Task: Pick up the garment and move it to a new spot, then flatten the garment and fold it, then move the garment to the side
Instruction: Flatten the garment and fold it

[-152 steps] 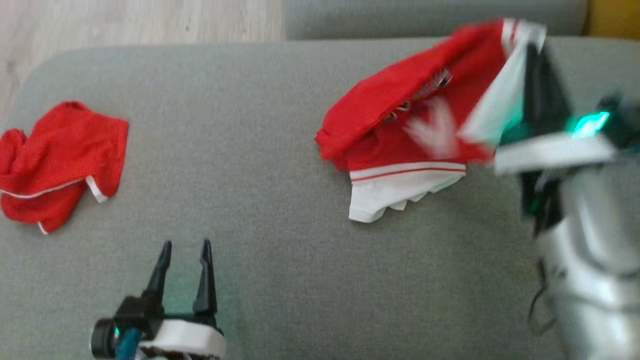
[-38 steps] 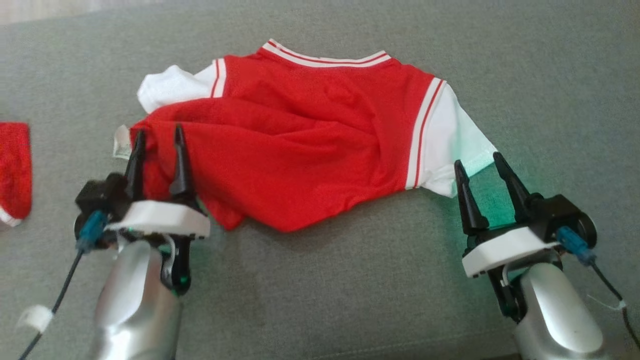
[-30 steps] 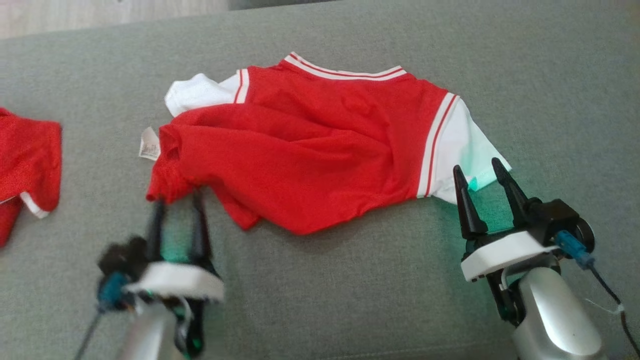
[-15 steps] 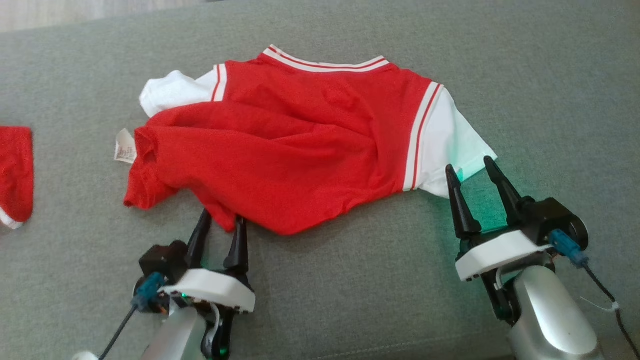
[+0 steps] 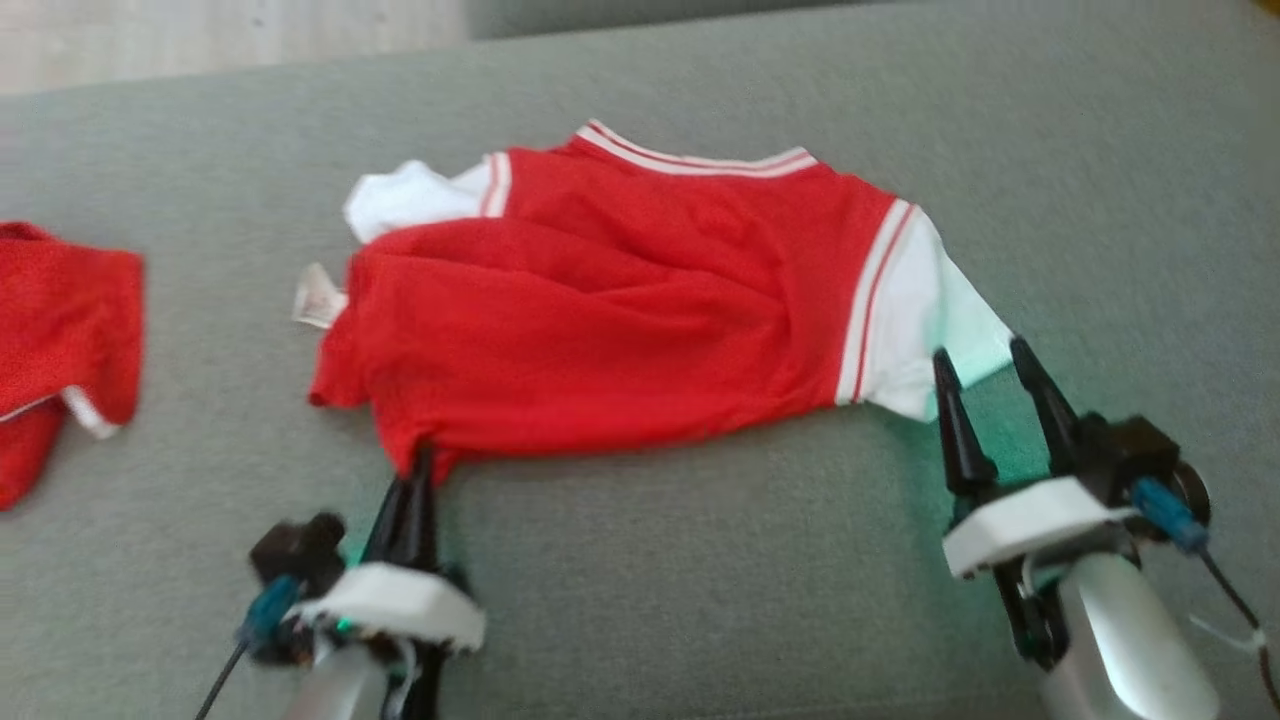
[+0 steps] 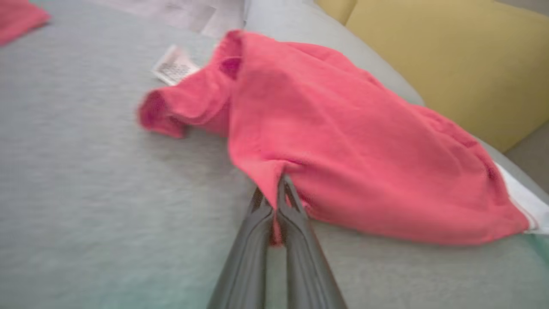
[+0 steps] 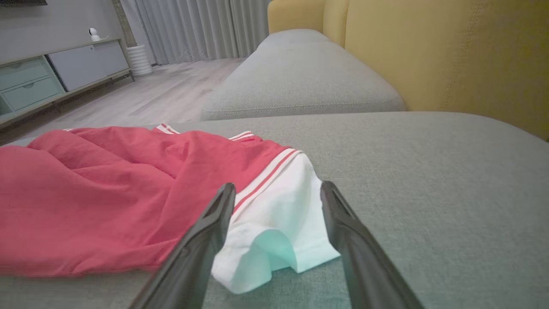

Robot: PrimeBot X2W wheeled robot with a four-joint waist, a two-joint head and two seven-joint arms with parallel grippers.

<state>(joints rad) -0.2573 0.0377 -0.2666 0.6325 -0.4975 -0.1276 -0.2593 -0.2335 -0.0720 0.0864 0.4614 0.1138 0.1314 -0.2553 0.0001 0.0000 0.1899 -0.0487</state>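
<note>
Head view: two red pieces are counted on the grey cushion (image 5: 700, 560), the garment (image 5: 600, 320) in the middle and a second red garment (image 5: 60, 340) at the left edge. One white label (image 5: 318, 297) is spotted, print unreadable. The left gripper (image 5: 418, 470) is clamped on the near hem. The right gripper (image 5: 980, 352) is spread wide astride the white sleeve (image 5: 920, 300). Bare cushion is left in front.

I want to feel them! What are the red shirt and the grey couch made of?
The red shirt looks like soft, matte knit cloth, maybe jersey: it wrinkles and drapes. The grey couch seems covered in matte woven fabric: a speckled weave shows.
</note>
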